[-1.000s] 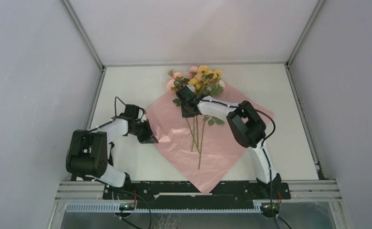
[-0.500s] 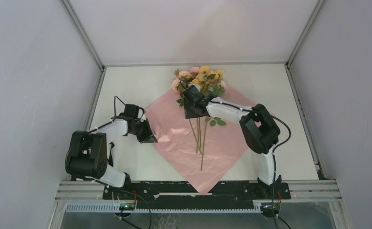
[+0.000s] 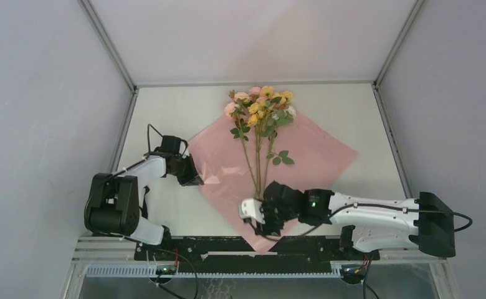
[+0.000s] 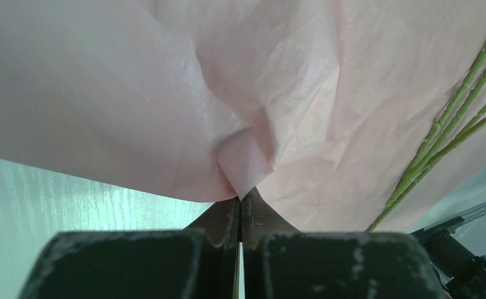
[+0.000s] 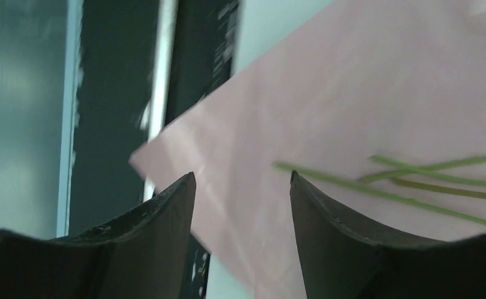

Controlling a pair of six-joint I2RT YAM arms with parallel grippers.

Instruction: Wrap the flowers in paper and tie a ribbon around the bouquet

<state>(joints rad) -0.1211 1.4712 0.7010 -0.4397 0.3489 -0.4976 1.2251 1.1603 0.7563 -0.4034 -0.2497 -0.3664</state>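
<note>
Left gripper (image 4: 240, 202) pinches the left corner of the crinkled lilac-pink paper sheet (image 3: 315, 156), anchoring it. Right gripper (image 5: 242, 187), jaws apart and empty, hovers over the near corner, likely to fold it across the long-stemmed pink, yellow and white flowers (image 3: 262, 109) lying along the sheet's middle.

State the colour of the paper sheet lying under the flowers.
The paper is pale pink, with a lilac tinge; it shows best in the top view.

no readable text, labels or numbers anywhere.
</note>
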